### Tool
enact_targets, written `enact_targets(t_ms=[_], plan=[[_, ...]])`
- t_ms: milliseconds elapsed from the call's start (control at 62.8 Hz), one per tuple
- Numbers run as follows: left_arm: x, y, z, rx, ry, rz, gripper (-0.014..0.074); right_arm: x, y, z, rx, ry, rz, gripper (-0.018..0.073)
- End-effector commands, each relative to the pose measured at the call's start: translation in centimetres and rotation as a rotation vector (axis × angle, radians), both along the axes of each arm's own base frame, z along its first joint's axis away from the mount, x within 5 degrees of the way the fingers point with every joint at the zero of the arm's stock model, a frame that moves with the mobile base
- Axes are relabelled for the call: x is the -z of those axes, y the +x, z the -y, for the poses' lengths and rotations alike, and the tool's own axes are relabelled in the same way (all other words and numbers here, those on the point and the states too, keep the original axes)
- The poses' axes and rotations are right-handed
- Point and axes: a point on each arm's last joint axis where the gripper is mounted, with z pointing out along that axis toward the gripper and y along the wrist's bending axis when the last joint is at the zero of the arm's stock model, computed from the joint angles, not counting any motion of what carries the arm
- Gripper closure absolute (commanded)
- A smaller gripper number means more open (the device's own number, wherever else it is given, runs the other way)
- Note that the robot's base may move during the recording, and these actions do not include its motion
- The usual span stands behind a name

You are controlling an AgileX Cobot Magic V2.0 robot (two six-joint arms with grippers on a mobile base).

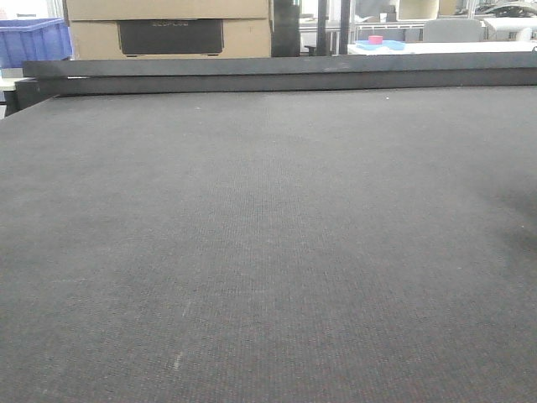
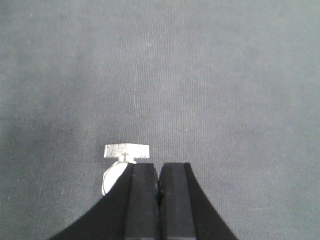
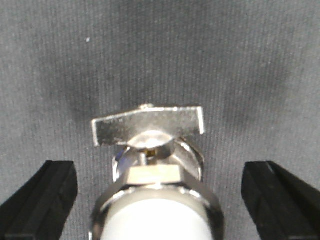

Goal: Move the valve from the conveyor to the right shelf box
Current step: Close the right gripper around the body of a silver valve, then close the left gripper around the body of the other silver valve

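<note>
The place looked like a factory floor or an industrial workshop. A very broad conveyor (image 1: 268, 252) of dark grey woven belt filled nearly the whole front view, closed off at 12 o'clock by a dark rail (image 1: 277, 75). Beyond the rail, at 11 o'clock, stood a large cardboard box (image 1: 168, 10) with a dark panel (image 1: 170, 37) on its face, and at 10 o'clock a blue plastic crate (image 1: 33, 42) of the storage kind. At 1 o'clock a pale worktable (image 1: 453, 48) carried a blue tray (image 1: 388, 46).

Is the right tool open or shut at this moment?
Open. On the right tool, the two black fingers stand far apart, one on each side of the valve, with a gap to it.
</note>
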Motion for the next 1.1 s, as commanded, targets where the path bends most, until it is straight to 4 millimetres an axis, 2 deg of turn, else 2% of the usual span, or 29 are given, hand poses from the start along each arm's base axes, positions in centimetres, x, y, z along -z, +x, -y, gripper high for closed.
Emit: enact_targets(t_ms=[0, 239, 302, 350, 430, 509, 621, 796, 907, 1082], plan=[[0.1, 0.1, 0.0, -0.005, -0.010, 0.007, 0.0707, 0.0, 0.0, 0.0, -0.004, -0.007, 0.008, 0.0009], [0.1, 0.1, 0.0, -0.005, -0.010, 0.005, 0.0707, 0.0, 0.0, 0.0, -0.004, -0.007, 0.009, 0.0010], [0.1, 0.1, 0.0, -0.005, -0.010, 0.005, 0.0707, 0.0, 0.0, 0.0, -0.004, -0.007, 0.009, 0.0036], [0.1, 0.1, 0.0, -0.005, -0.010, 0.005, 0.0707, 0.0, 0.0, 0.0, -0.004, -0.007, 0.009, 0.0093], [0.4, -0.1, 0.2, -0.007, -0.026, -0.034, 0.0707, 0.0, 0.0, 0.0, -0.004, -0.007, 0.007, 0.0251], [0.8, 0.1, 0.2, -0.019, -0.025, -0.124, 0.0707, 0.0, 0.0, 0.0, -0.004, -0.007, 0.007, 0.0468], [0.9, 1.1, -0.1, -0.024, 0.027, -0.198, 0.0707, 0.0, 0.0, 0.0, -0.004, -0.007, 0.011, 0.0716], [1.1, 3.0, 0.0, 0.000, 0.066, -0.320, 0.0701, 0.0, 0.1, 0.0, -0.004, -0.007, 0.016, 0.0722], [1.6, 4.0, 0.1, 0.005, 0.071, -0.369, 0.0591, 0.0, 0.3, 0.0, -0.002, -0.007, 0.037, 0.0722], [2.5, 5.0, -0.2, -0.012, 0.115, -0.403, 0.0252, -0.1, 0.4, 0.0, 0.001, -0.001, 0.054, 0.0722]])
